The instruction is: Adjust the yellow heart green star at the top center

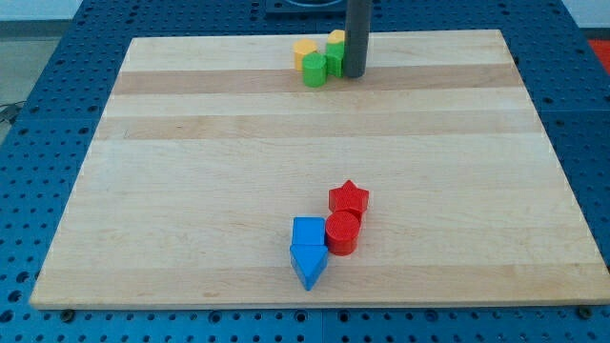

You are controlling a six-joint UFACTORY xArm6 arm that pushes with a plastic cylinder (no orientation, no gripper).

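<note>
Four small blocks cluster at the view's top centre. A yellow block [305,50], perhaps the heart, sits at the cluster's left with a rounded green block [315,70] just below it. A second yellow block [336,39] and a second green block [335,64], perhaps the star, sit right of those. Their shapes are too small to tell for sure. My dark rod comes down at the cluster's right side. My tip [354,74] rests on the board, touching or nearly touching the right green block and partly hiding it.
The wooden board [191,191] lies on a blue perforated table. Near the view's bottom centre are a red star [349,198], a red cylinder [342,232], a blue cube [308,232] and a blue pointed block [308,266], packed together.
</note>
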